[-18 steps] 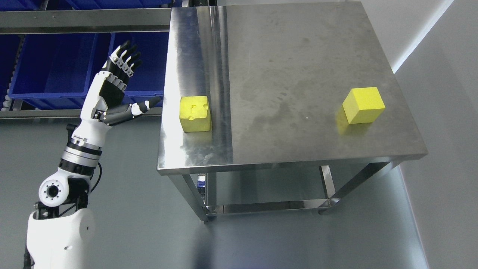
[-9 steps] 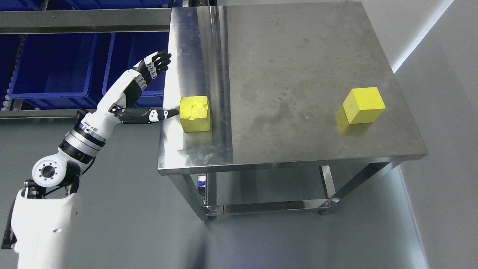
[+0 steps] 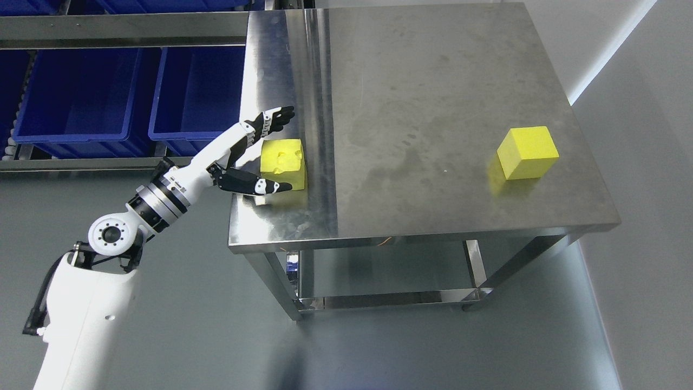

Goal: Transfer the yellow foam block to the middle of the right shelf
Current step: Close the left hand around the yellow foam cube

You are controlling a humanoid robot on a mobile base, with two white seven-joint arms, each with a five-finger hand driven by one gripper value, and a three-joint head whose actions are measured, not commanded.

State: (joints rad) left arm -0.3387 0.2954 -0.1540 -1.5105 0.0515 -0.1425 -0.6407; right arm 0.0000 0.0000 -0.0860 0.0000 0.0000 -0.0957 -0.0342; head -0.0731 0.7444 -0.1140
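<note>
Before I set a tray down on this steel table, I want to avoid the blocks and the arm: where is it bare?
The widest bare stretch of the steel table lies between the dented yellow foam block and the clean yellow foam block, plus the whole far half. The near-left corner is crowded: the left hand brackets the dented block with open fingers.

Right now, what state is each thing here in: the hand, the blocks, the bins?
Left hand: open, fingers and thumb straddling the near block, not closed.
Dented yellow block: upright on the table, ungrasped.
Smooth yellow block: upright, untouched, at the table's right.
Blue bins: look empty.
</note>
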